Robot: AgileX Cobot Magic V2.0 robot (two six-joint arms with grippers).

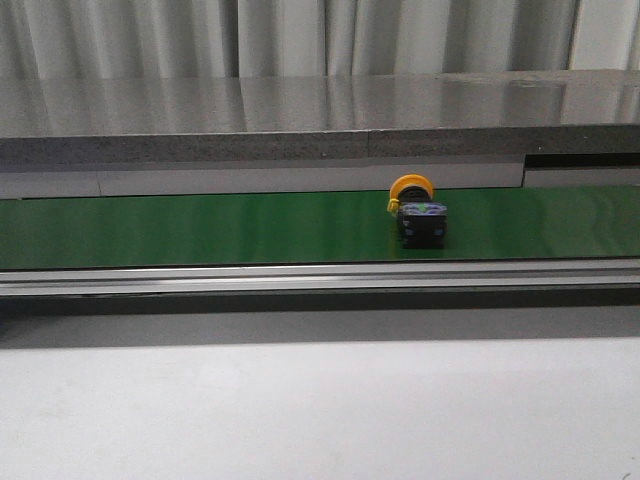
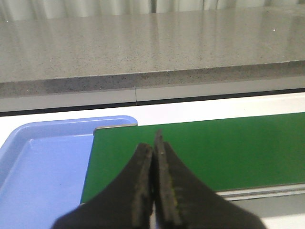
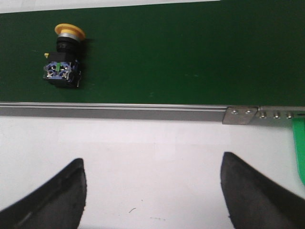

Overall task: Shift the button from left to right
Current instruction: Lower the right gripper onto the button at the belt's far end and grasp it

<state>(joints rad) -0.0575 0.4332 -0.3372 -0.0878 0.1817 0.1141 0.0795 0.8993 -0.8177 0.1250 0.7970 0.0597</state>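
The button (image 1: 417, 210), yellow-orange cap on a black boxy body with a small green mark, lies on its side on the green belt (image 1: 200, 228), right of the middle. It also shows in the right wrist view (image 3: 64, 57). My right gripper (image 3: 152, 164) is open and empty over the white table, short of the belt's metal rail, the button well off to one side beyond the rail. My left gripper (image 2: 153, 143) is shut and empty over the belt's left end. Neither gripper shows in the front view.
A blue tray (image 2: 43, 167) sits at the belt's left end. A metal rail (image 1: 320, 278) runs along the belt's near edge, with a bracket (image 3: 240, 115) on it. A grey stone ledge (image 1: 300, 120) stands behind the belt. White table (image 1: 320, 410) lies in front.
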